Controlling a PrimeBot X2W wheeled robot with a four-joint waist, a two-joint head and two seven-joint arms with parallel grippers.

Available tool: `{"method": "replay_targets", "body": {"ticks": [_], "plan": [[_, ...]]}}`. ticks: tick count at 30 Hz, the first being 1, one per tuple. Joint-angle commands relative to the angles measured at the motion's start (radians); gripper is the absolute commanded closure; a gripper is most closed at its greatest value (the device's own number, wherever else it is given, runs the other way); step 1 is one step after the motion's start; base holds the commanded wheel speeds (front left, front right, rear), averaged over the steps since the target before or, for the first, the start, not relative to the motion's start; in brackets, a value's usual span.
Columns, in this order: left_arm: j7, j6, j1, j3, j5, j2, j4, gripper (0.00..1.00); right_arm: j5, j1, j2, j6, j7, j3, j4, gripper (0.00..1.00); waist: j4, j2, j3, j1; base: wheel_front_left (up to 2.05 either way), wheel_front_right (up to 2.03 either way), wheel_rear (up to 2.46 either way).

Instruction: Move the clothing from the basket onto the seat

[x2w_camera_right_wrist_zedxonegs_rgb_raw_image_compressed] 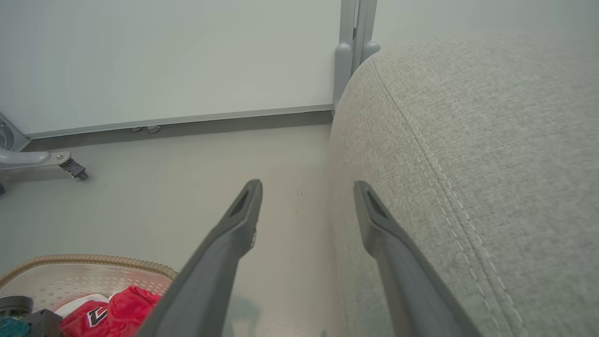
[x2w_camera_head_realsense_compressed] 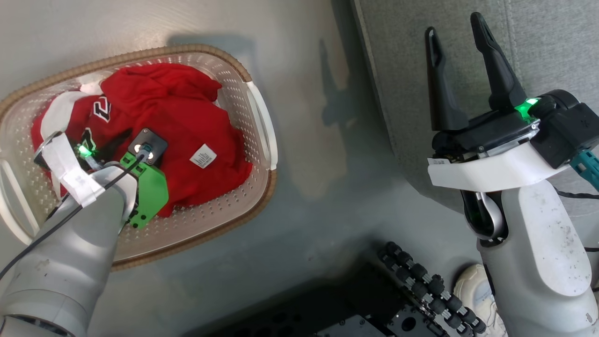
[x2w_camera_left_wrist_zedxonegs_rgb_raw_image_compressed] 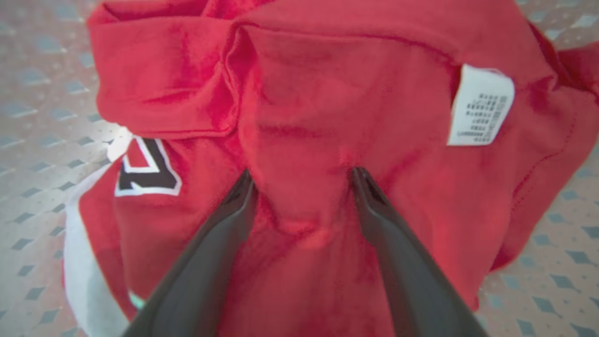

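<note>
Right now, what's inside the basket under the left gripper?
Crumpled red clothing with a white tag lies in the basket; the open left gripper hovers above it. The perforated basket bottom shows around the heap. Anything beneath the fabric is covered.

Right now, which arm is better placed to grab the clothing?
Left. Left claw is open, above a fold of clothing in the basket; right claw hangs open by the seat.

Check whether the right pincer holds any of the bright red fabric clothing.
No, the right pincer stands open beside the grey upholstered seat, with nothing but pale floor and the seat's edge showing in its gap.
</note>
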Motion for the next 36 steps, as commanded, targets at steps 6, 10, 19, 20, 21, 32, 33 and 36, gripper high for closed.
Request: {"method": "replay_targets", "body": {"ticks": [6,10,19,20,21,32,33,36], "plan": [[0.088,-0.002,-0.027,-0.068,-0.05,-0.005,0.012,0.0,0.003,0.003,-0.003,0.0,-0.005,-0.003,-0.009,0.0,-0.001,0.0,0.041,-0.0001,0.0,0.0,0.0],[0.121,-0.002,-0.037,-0.106,-0.073,-0.002,0.015,0.63,0.002,0.001,-0.003,0.0,-0.005,-0.007,-0.009,0.0,0.004,0.0,0.047,-0.0001,0.0,0.0,0.0],[0.076,-0.002,-0.044,-0.166,-0.127,-0.028,0.003,1.0,-0.012,0.005,-0.003,0.0,-0.005,-0.009,-0.004,0.0,0.023,0.0,0.005,-0.0001,0.0,0.0,0.0],[0.061,-0.002,-0.04,-0.178,-0.128,-0.032,-0.001,1.0,-0.014,0.006,-0.003,0.0,-0.005,-0.009,0.0,0.0,0.027,0.0,-0.006,-0.0001,0.0,0.0,0.0],[0.047,-0.002,-0.034,-0.186,-0.138,-0.036,-0.002,1.0,-0.017,0.009,-0.003,0.0,-0.005,-0.009,0.004,0.0,0.031,0.0,-0.019,-0.0001,0.0,0.0,0.0],[-0.075,-0.002,0.027,-0.243,-0.231,-0.096,-0.032,1.0,-0.05,0.05,-0.003,0.0,-0.005,-0.015,0.051,0.0,0.098,0.0,-0.193,-0.0001,0.0,0.0,0.0],[-0.084,-0.002,0.034,-0.247,-0.238,-0.101,-0.039,1.0,-0.054,0.054,-0.003,0.0,-0.005,-0.016,0.059,0.0,0.106,0.0,-0.215,-0.0001,0.0,0.0,0.0],[-0.1,-0.002,0.055,-0.258,-0.265,-0.113,-0.064,1.0,-0.063,0.068,-0.003,0.0,-0.005,-0.018,0.074,0.0,0.125,0.0,-0.271,-0.0001,0.0,0.0,0.0]]}}
